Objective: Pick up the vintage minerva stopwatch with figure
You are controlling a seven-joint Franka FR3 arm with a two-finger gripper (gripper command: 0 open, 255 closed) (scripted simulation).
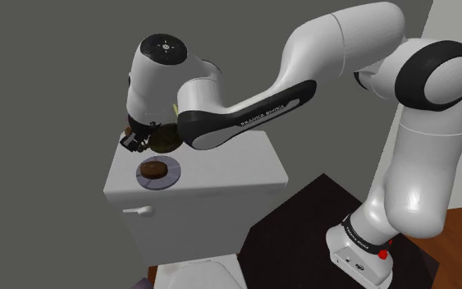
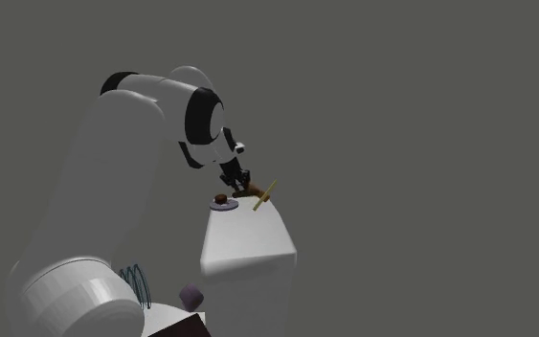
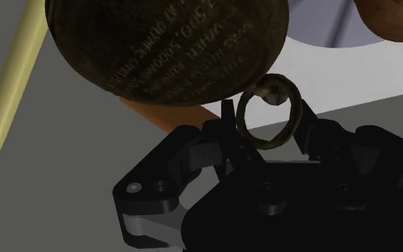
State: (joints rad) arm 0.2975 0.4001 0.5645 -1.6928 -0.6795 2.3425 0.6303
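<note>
Tool (image 3: 266,113) clasps the stopwatch (image 3: 171,50) by its ring (image 3: 240,116) — seemingly above the white tank (image 1: 237,168).

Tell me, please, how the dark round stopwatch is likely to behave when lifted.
The stopwatch has a round, domed case, so it would probably roll or rock if set down on edge. The gripper clasps it only at its thin ring, so it may swing or twist. It looks rigid, not floppy.

White rounded arm (image 1: 336,45), dark joints, black end effector (image 3: 268,132), red base button (image 1: 382,254)
</note>
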